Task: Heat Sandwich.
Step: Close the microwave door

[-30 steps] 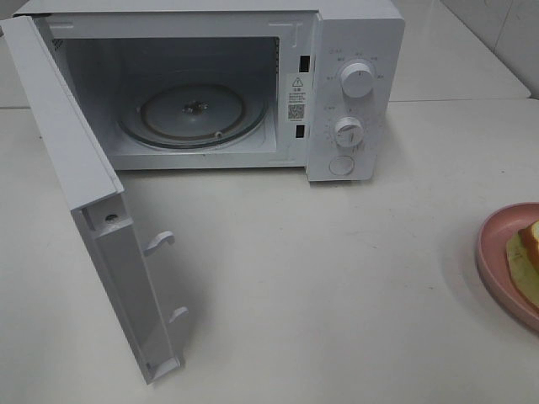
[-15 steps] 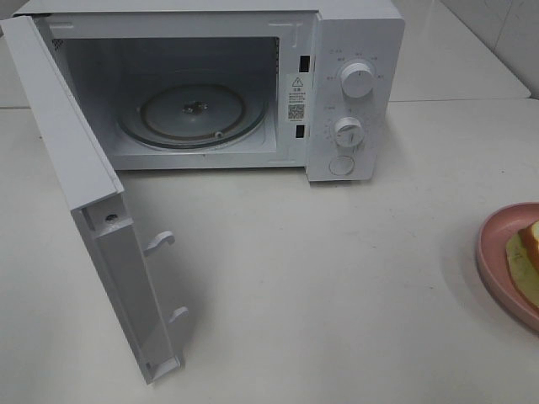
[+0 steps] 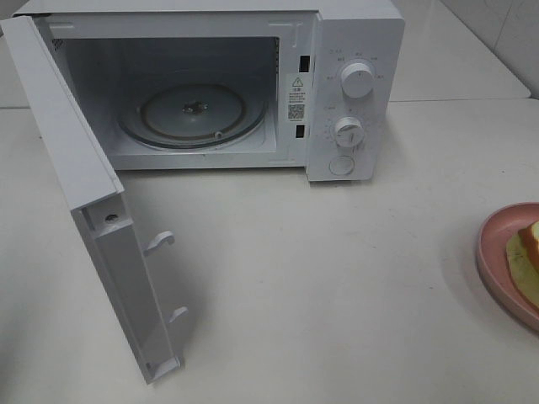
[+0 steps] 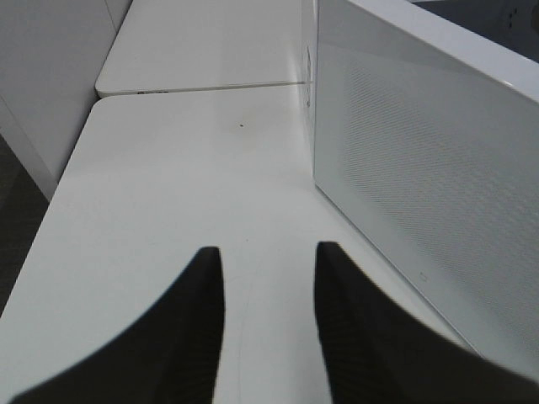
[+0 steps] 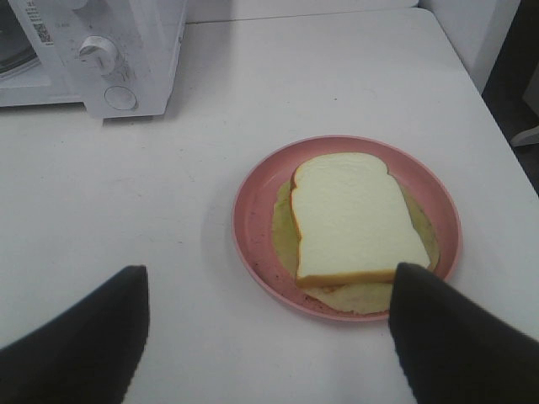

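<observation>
Exterior high view: a white box-shaped microwave (image 3: 210, 84) is seen on a white table (image 3: 337, 278), its white door (image 3: 93, 210) swung fully open. A round glass turntable (image 3: 194, 114) lies inside the cavity. Two white round knobs (image 3: 357, 80) are set one above the other on the microwave's control panel. Well apart from the microwave, at the table's edge on the control-panel side, a round pink plate (image 3: 497, 252) is partly cut off by the frame; the sandwich (image 3: 526, 257), white bread with tan crust over pale yellow-green filling, is carried on it. No gripper is seen here.

Left wrist view: the left gripper (image 4: 268, 324) is seen above bare table just beside the microwave's open door (image 4: 429, 177). Its black fingers (image 4: 189, 337) are set a narrow gap apart, with nothing between them.

Right wrist view: the right gripper (image 5: 269, 337) is held above the table, near the plate (image 5: 253, 227), on the side away from the microwave (image 5: 109, 50). Its fingers (image 5: 80, 345) are spread wide, nothing held. The sandwich (image 5: 354, 219) lies flat on the plate, untouched.
</observation>
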You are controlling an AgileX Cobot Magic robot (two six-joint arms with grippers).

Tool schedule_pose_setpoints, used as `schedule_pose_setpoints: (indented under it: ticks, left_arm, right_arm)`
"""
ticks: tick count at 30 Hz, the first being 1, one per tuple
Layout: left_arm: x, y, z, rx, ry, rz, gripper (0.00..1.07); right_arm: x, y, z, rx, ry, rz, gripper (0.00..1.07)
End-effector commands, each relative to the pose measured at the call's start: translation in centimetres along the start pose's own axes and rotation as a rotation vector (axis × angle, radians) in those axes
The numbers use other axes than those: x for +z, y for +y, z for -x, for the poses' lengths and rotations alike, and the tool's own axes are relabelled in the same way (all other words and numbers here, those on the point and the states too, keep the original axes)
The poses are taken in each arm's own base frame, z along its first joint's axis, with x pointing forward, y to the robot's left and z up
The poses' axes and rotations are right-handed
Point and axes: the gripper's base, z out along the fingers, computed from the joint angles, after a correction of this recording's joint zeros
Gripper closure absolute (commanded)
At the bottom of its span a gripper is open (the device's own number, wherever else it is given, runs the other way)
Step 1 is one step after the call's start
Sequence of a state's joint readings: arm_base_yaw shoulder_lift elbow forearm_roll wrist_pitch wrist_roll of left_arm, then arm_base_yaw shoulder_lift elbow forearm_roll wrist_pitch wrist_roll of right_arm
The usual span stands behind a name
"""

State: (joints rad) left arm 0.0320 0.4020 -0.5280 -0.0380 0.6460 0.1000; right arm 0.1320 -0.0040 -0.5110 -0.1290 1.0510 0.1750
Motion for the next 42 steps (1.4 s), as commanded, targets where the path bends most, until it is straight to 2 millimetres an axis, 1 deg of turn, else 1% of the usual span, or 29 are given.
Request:
schedule_pose_setpoints:
  ticks: [1,2,3,4,5,6,7,8,11,13,14,17,18,21,22,26,27,28,31,32,36,38,40,41,42]
  left_arm:
    - [1.8,0.1,0.7,-0.01,0.012,0.005,1.04]
    - [2.3,0.2,0.8,-0.009,0.021,0.005,1.07]
    - [2.3,0.2,0.8,-0.009,0.021,0.005,1.07]
    - [2.9,0.2,0.8,-0.004,0.022,0.007,1.07]
    - [4.1,0.2,0.6,-0.005,0.004,0.011,1.07]
    - [4.7,0.3,0.5,-0.006,-0.013,0.013,1.07]
    - [5.2,0.3,0.2,-0.01,-0.025,0.014,1.07]
    - [5.2,0.3,0.2,-0.01,-0.025,0.014,1.07]
    - [6.9,0.3,-0.8,-0.014,-0.109,0.028,1.07]
    - [7.2,0.3,-1.0,-0.014,-0.126,0.03,1.07]
    - [7.8,0.3,-1.5,-0.014,-0.164,0.037,1.07]
    - [8.6,0.3,-2.3,-0.013,-0.197,0.044,1.07]
    - [8.6,0.3,-2.3,-0.013,-0.197,0.044,1.07]
    - [9.7,0.4,-3.1,-0.012,-0.237,0.053,1.07]
    - [9.7,0.4,-3.1,-0.012,-0.237,0.053,1.07]
    - [11.3,0.4,-3.5,0.002,-0.227,0.053,1.07]
    - [11.3,0.4,-3.5,0.002,-0.227,0.053,1.07]
    - [11.9,0.3,-3.6,0.03,-0.233,0.043,1.07]
    - [12.9,-0.1,-3.5,0.073,-0.265,0.011,1.07]
    - [12.9,-0.1,-3.5,0.073,-0.265,0.011,1.07]
    - [14.6,-0.9,-3.9,0.053,-0.279,-0.084,1.07]
    - [14.9,-1.1,-3.9,0.049,-0.273,-0.101,1.07]
    - [15.6,-1.6,-3.8,0.055,-0.267,-0.136,1.07]
    - [16.3,-2.3,-3.7,0.078,-0.255,-0.176,1.07]
    - [16.3,-2.3,-3.7,0.078,-0.255,-0.176,1.07]
  right_arm:
    - [-0.3,0.0,-0.2,-0.003,-0.035,0.0,0.31]
    - [-0.3,0.0,-0.2,-0.003,-0.035,0.0,0.31]
    - [-0.3,0.0,-0.2,-0.003,-0.035,0.0,0.31]
    - [-0.3,0.0,-0.2,-0.003,-0.035,0.0,0.31]
    - [-0.3,0.0,-0.2,-0.003,-0.035,0.0,0.31]
    - [-0.3,0.0,-0.2,-0.003,-0.035,0.0,0.31]
    - [-0.3,0.0,-0.2,-0.003,-0.035,0.0,0.31]
    - [-0.3,0.0,-0.2,-0.003,-0.035,0.0,0.31]
    - [-0.3,0.0,-0.2,-0.003,-0.035,0.0,0.31]
    - [-0.3,0.0,-0.2,-0.003,-0.035,0.0,0.31]
    - [-0.3,0.0,-0.2,-0.003,-0.035,0.0,0.31]
    - [-0.3,0.0,-0.2,-0.003,-0.035,0.0,0.31]
    - [-0.3,0.0,-0.2,-0.003,-0.035,0.0,0.31]
    - [-0.3,0.0,-0.2,-0.003,-0.035,0.0,0.31]
    - [-0.3,0.0,-0.2,-0.003,-0.035,0.0,0.31]
    - [-0.3,0.0,-0.2,-0.003,-0.035,0.0,0.31]
    - [-0.3,0.0,-0.2,-0.003,-0.035,0.0,0.31]
    - [-0.3,0.0,-0.2,-0.003,-0.035,0.0,0.31]
    - [-0.3,0.0,-0.2,-0.003,-0.035,0.0,0.31]
    - [-0.3,0.0,-0.2,-0.003,-0.035,0.0,0.31]
    - [-0.3,0.0,-0.2,-0.003,-0.035,0.0,0.31]
    - [-0.3,0.0,-0.2,-0.003,-0.035,0.0,0.31]
    - [-0.3,0.0,-0.2,-0.003,-0.035,0.0,0.31]
    - [-0.3,0.0,-0.2,-0.003,-0.035,0.0,0.31]
    - [-0.3,0.0,-0.2,-0.003,-0.035,0.0,0.31]
